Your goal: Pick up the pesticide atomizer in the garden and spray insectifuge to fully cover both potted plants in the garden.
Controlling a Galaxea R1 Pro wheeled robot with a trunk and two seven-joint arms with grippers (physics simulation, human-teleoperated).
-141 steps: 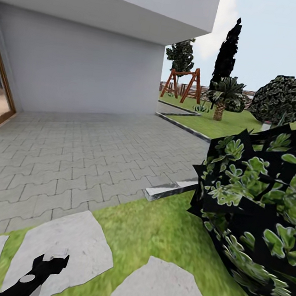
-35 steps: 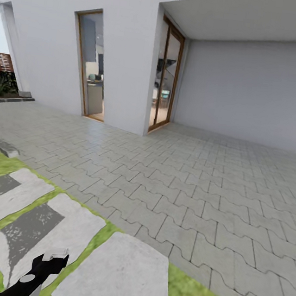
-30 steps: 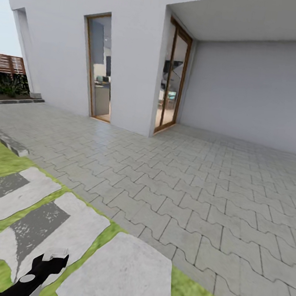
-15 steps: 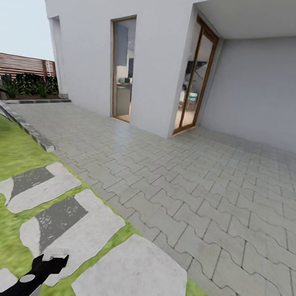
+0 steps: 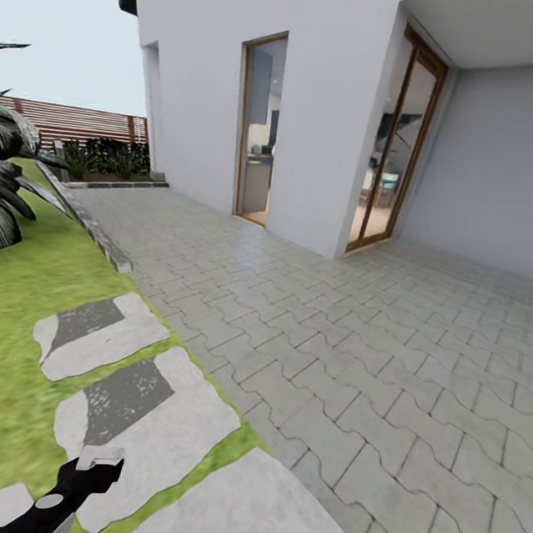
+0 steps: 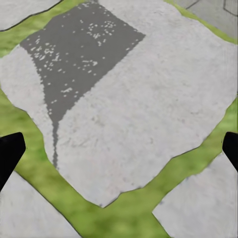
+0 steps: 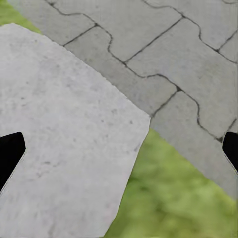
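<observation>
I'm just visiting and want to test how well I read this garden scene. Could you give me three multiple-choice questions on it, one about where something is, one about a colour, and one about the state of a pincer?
1. Where does the wooden fence stand in the head view?
A. Far left, behind the dark shrubs
B. Far right, beside the doors
C. In the middle of the paving

2. What colour are the door frames?
A. Blue
B. Brown
C. White

3. How is the left pincer?
A. Shut on a bottle
B. Shut on a leaf
C. Open, holding nothing

Answers:
1 A: the slatted fence runs past the shrubs at the far left.
2 B: the door frames on the white house are brown wood.
3 C: the left pincer shows its tips wide apart, with a stepping stone between them.
</observation>
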